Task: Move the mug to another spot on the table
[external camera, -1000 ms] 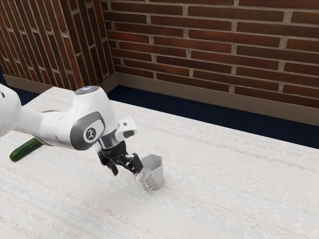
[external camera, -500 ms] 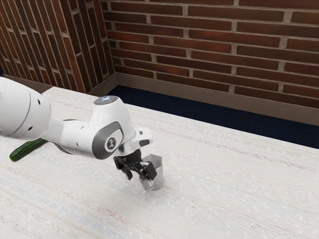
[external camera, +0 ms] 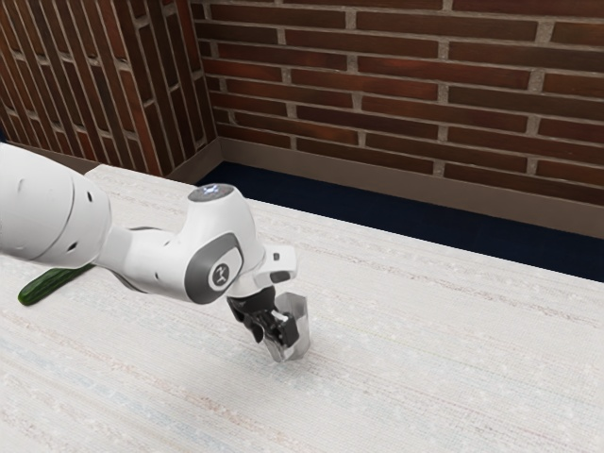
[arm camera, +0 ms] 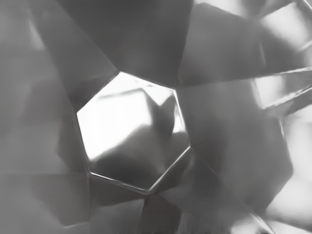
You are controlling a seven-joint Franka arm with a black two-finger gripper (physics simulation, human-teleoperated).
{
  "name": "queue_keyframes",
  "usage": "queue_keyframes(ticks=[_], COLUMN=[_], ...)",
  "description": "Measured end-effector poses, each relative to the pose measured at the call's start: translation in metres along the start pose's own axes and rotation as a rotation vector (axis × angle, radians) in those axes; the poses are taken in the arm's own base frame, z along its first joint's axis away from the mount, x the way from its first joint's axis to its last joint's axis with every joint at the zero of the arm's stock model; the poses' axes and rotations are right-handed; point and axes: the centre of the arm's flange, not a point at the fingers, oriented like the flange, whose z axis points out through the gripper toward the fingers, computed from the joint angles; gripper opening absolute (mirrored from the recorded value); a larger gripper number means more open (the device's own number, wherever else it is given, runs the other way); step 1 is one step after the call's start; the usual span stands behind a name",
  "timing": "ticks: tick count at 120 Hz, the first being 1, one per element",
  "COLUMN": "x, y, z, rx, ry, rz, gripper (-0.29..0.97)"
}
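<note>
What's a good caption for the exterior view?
A white arm holds its end effector at a silver mug on the table.

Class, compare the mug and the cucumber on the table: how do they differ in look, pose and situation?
Look: the mug is grey, shiny and faceted; the cucumber is green, long and slim.
Pose: the mug stands with its opening up; the cucumber lies flat.
Situation: the gripper is at the mug; the cucumber lies far off, untouched, toward the exterior view's left.
Both rest on the table.

Faceted silver mug (external camera: 294, 332), mouth up, sits on the table (external camera: 453, 359).
</note>
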Motion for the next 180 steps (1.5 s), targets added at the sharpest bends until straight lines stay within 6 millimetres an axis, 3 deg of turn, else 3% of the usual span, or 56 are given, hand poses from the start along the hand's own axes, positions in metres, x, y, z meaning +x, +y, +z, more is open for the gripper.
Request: queue_keyframes(ticks=[17,79,110,160,180], x=[-0.001,0.0,0.001,0.006,0.001], y=[-0.001,0.003,0.0,-0.001,-0.015], z=[0.003,0.001,-0.003,-0.032,-0.037], rx=[0.002,0.0,-0.014,-0.046,-0.019], ry=[-0.006,0.001,0.013,0.129,0.198], rz=[0.022,0.072,0.057,0.049,0.058], gripper=[0.38,0.15,0.1,0.06,0.05])
